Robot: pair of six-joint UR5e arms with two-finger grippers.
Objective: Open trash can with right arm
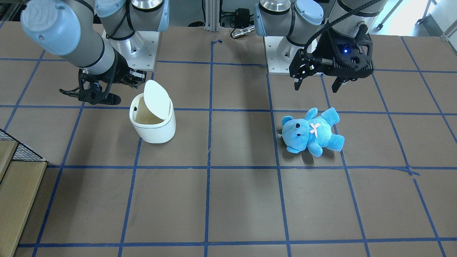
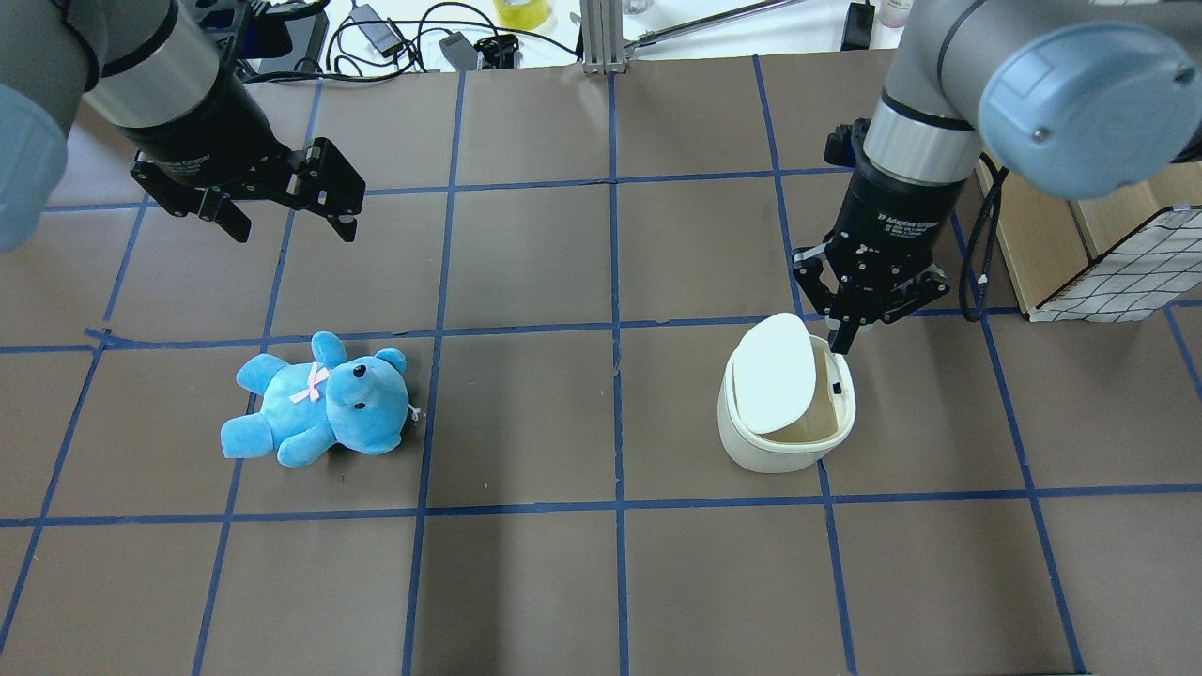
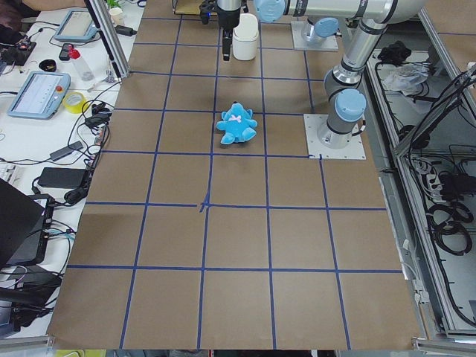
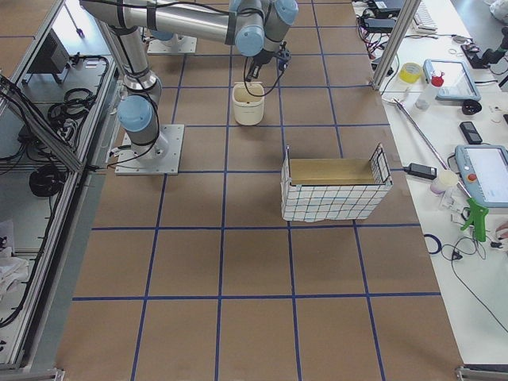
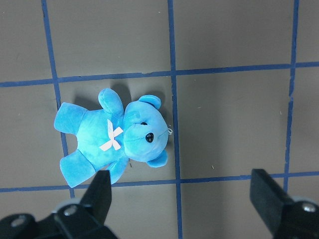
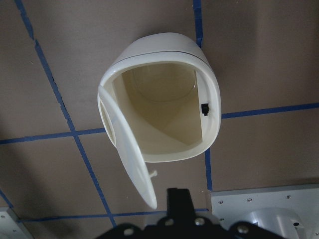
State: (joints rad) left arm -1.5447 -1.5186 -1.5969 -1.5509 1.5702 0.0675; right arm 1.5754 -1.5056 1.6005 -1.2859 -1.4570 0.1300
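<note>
Blue plush bear [image 1: 312, 131] flat on the surface [image 1: 242, 207].
Face up, pink bow on its chest, across 1 blue tape line; a wire basket [image 4: 335, 193] stands well apart.

Overhead, front face each other across table [image 2: 563, 582]; sides distant; right wrist close above trash can [image 6: 164, 114]

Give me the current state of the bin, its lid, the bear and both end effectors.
Bin: upright on the table, tan inside showing.
Lid: flipped up, tilted open.
Bear: lying face up, nothing touching it.
Right end effector: shut, holding nothing, tip above the bin's rim, clear of the lid.
Left end effector: open, empty, hovering above the table near the bear.
</note>
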